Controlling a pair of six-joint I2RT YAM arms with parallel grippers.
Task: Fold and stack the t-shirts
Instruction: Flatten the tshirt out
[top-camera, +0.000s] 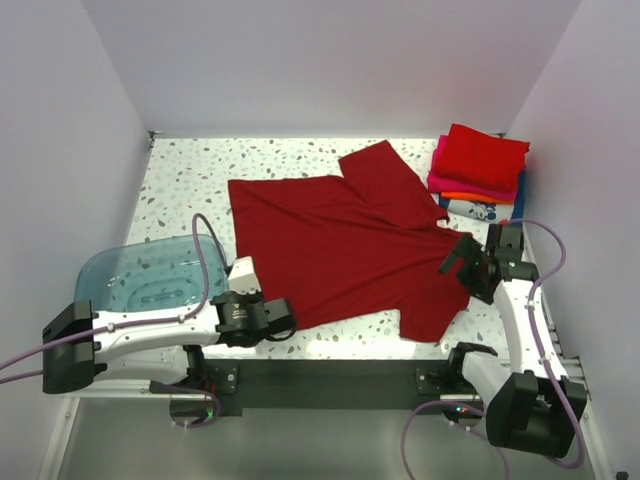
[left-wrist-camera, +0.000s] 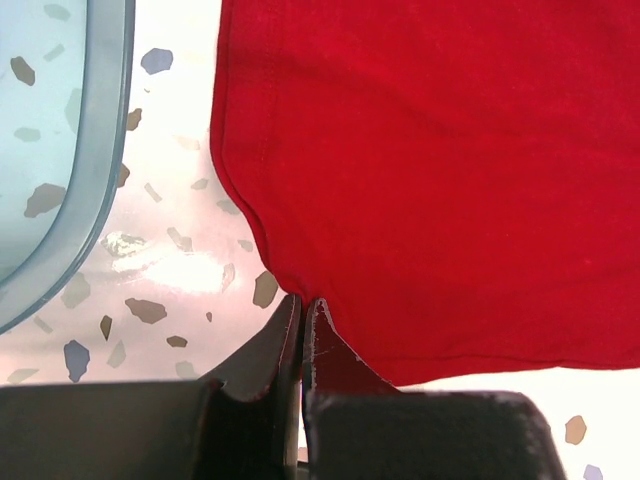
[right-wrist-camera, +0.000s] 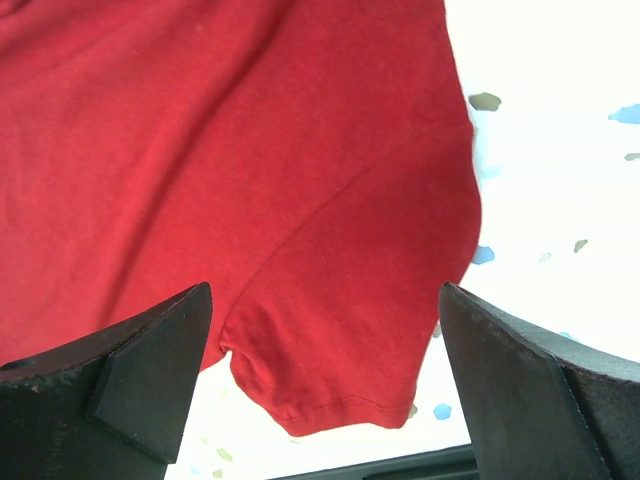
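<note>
The plain dark red t-shirt (top-camera: 340, 245) of soft cloth lies spread flat in the middle of the table, with its bottom hem to the left and its shoulders to the right. One short sleeve points to the far side and the other to the near right. The cloth is mostly smooth, with only a few soft wrinkles.

The left gripper (top-camera: 288, 322) is at the near-left corner of this shirt. In the left wrist view its two black fingers are pressed together on the edge of the cloth – they pinch the corner of the hem (left-wrist-camera: 303, 305). The right gripper (top-camera: 462, 262) is over the near right sleeve. Its jaws are spread wide, one on each side of the sleeve (right-wrist-camera: 325, 295), and in the right wrist view they do not grip any cloth.

In the far right corner stands a stack of folded t-shirts (top-camera: 480, 170): a bright red one (top-camera: 487, 152) on top, then a magenta one (top-camera: 441, 168), an orange one (top-camera: 468, 196) and a white-and-blue printed one (top-camera: 476, 209) at the bottom. This stack is near the spread shirt but apart from it.

At the near left, just beside the left arm, sits a translucent blue plastic tub (top-camera: 140, 275). Everything rests on a white speckled stone-pattern table (top-camera: 190, 170).
</note>
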